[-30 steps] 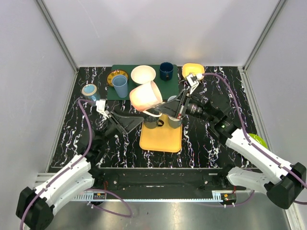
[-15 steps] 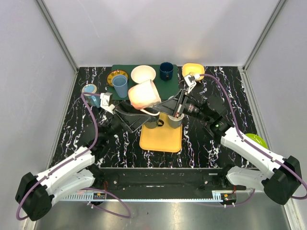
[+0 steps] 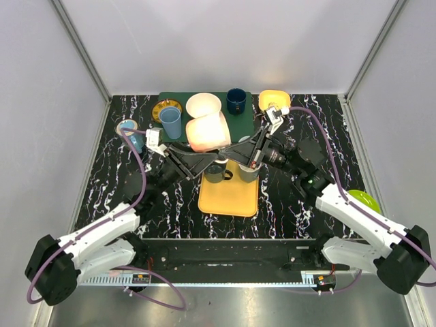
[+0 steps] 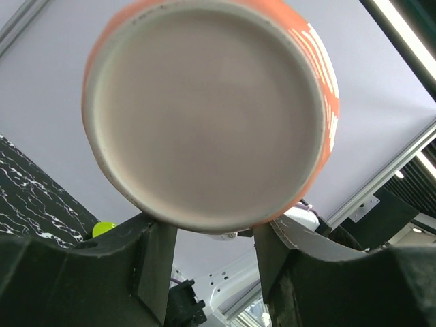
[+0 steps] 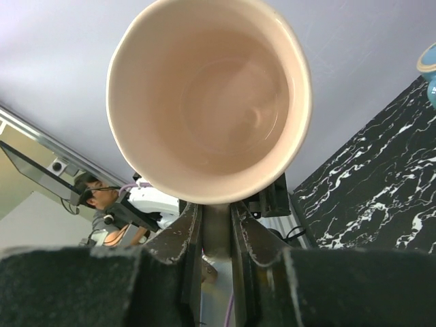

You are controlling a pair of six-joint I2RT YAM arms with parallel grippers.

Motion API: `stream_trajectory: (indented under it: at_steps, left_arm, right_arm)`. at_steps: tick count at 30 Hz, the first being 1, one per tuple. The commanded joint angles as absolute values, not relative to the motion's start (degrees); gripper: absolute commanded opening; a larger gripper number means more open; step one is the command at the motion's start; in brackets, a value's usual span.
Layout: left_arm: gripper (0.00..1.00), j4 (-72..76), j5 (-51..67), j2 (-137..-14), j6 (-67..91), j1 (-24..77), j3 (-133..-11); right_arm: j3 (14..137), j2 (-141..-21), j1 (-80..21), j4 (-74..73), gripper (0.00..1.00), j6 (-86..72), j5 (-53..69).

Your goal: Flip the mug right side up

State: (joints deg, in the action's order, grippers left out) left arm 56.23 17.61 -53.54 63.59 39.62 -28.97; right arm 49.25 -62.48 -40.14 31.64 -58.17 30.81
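An orange mug (image 3: 208,133) with white stripes hangs in the air above the table's middle, lying on its side. My right gripper (image 3: 229,148) is shut on its handle. In the right wrist view the mug's open mouth (image 5: 211,102) faces the camera, and the handle (image 5: 216,228) is pinched where the right gripper (image 5: 216,269) closes. My left gripper (image 3: 195,152) has come up from the left. In the left wrist view the mug's pale base (image 4: 204,116) fills the top. The left gripper (image 4: 214,253) has its jaws half closed, their tips at the base's lower edge; whether they press on it is unclear.
Under the mug lies a yellow tray (image 3: 228,197) with a dark mug (image 3: 216,172) and a grey cup (image 3: 246,170). Behind, a green mat (image 3: 243,121) holds a blue cup (image 3: 170,122), white bowl (image 3: 203,102) and navy mug (image 3: 236,100). A yellow bowl (image 3: 274,99) sits back right.
My left arm has swung in toward the mug and its jaws have narrowed around the base. The mug, held by the right gripper, has shifted slightly toward the back.
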Motion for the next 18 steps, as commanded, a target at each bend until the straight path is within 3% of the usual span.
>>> stream_trajectory:
  at_steps: [1, 8, 13, 14, 15, 18]
  left_arm:
    - [0.50, 65.21, 13.01, -53.96, 65.74, 39.55, -33.84]
    - [0.51, 65.39, 13.45, -55.37, 67.06, 39.55, -35.86]
    - [0.21, 67.67, 13.71, -56.16, 68.11, 39.55, -35.25]
    - [0.08, 67.68, 13.88, -56.16, 68.29, 39.55, -35.24]
    - [0.03, 67.59, 13.97, -56.16, 68.29, 39.55, -35.24]
    - [0.00, 66.98, 14.24, -55.90, 68.55, 39.64, -35.33]
  right_arm:
    - [48.08, -59.85, -41.66, 31.29, 0.00, -53.79, 32.17]
    - [45.79, -58.27, -42.10, 28.39, 0.00, -50.72, 32.08]
    - [45.53, -57.57, -42.27, 25.67, 0.00, -49.04, 32.08]
    - [45.53, -57.48, -42.19, 25.14, 0.00, -48.43, 32.17]
    - [45.53, -57.48, -42.27, 24.70, 0.00, -48.34, 32.25]
    - [45.26, -56.95, -42.28, 23.56, 0.00, -47.55, 32.34]
